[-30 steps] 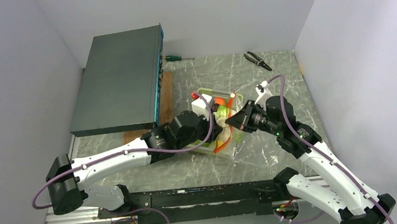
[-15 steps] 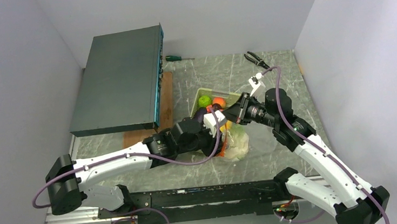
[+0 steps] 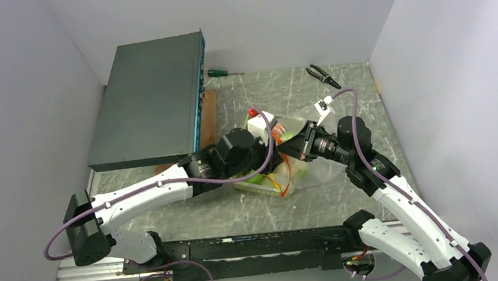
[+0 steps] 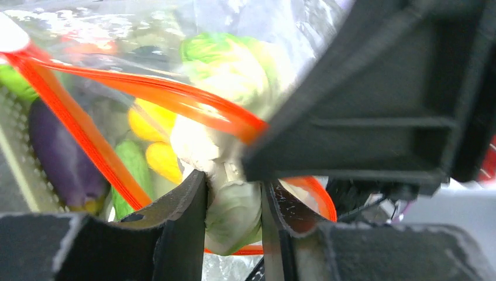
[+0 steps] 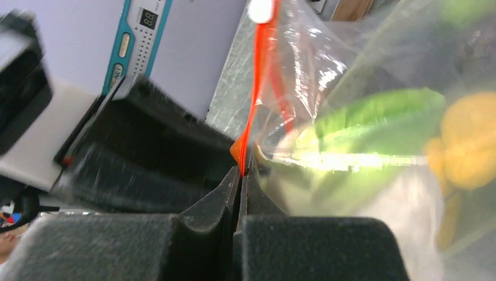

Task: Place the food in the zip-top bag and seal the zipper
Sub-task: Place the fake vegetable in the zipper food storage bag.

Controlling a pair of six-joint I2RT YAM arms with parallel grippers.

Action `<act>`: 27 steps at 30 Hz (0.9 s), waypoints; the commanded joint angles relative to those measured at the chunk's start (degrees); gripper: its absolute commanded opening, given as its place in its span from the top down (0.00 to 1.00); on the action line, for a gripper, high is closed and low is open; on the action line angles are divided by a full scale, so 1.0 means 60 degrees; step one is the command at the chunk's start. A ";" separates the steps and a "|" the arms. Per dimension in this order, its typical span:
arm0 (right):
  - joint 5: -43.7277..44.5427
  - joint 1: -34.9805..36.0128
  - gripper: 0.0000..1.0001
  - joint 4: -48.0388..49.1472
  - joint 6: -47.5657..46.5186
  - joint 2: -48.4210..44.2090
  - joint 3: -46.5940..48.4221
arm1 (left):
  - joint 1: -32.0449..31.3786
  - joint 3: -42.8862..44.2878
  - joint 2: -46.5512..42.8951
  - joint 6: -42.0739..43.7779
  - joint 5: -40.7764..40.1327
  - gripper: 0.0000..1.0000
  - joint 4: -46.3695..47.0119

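Checking the bag mouth: L gripper (image 4: 234, 186) stands part-open, clamped on the cabbage (image 4: 233, 215). That pc sits right at the opening of the zip-top bag (image 3: 305, 169), w/ the zipper (image 4: 175, 96) looping around it. Bag interior lies straight ahead of that gripper, the strip's long axis running crosswise to it. R gripper (image 5: 241, 174) is fully closed, pinching the zipper edge, so the L arm is nearer the food. We count 1 bag, 1 zipper, 1 slider tab (image 5: 261, 10), 1 cabbage, 1 purple pc (image 4: 58, 155), 1 orange-yellow pc (image 5: 468, 140) and some green pcs (image 5: 380, 111), the last two seen thru the film. We can't tell if the purple pc is inside.
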 commanded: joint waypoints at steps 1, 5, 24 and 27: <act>-0.0101 -0.0014 1.00 -0.0302 0.0288 -0.0300 0.0163 | 0.0509 0.0718 0.0143 -0.1850 -0.1451 0.96 -0.0550; 0.0140 -0.0022 1.00 -0.0354 0.0357 0.0012 0.0436 | 0.0606 -0.0013 0.0096 -0.2284 0.0339 0.84 0.1341; 0.0316 -0.1081 1.00 -0.1133 0.0152 -0.0296 0.0497 | 0.0598 -0.1083 -0.2717 -0.2571 0.2227 0.01 0.0217; 0.0169 -0.1123 1.00 -0.1202 0.0154 -0.0353 0.0438 | 0.0598 -0.1455 -0.3229 -0.2751 0.1605 0.08 -0.0109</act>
